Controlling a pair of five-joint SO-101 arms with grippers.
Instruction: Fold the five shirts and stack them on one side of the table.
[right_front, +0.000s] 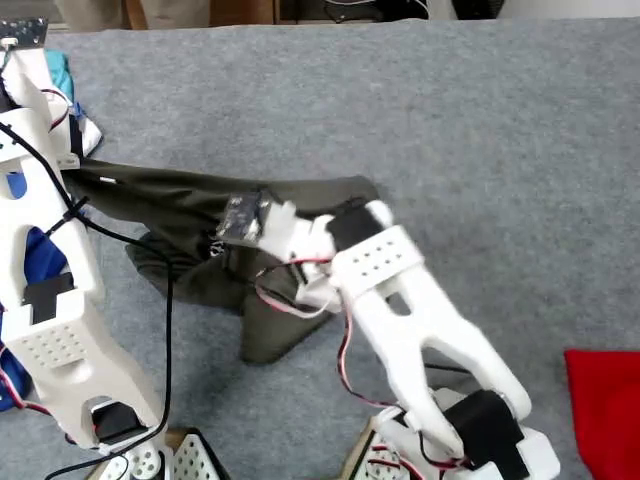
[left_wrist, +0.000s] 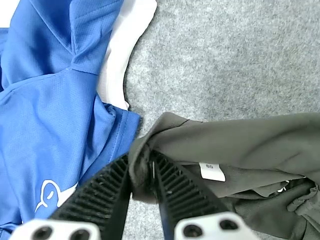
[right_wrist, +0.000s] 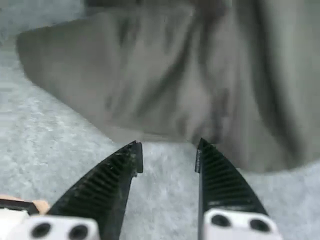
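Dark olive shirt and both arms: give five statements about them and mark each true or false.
1. The left arm's jaws are shut on a corner of the dark olive shirt. True.
2. The right arm's jaws are shut on the same shirt. False: they stand open with nothing between them, just off the shirt's edge.
3. A blue shirt lies next to the gripped corner. True.
4. The red cloth lies on top of the dark olive shirt. False: it lies apart from it, at the right side of the table.
5. The dark olive shirt is folded into a neat rectangle. False: it lies stretched out and rumpled.
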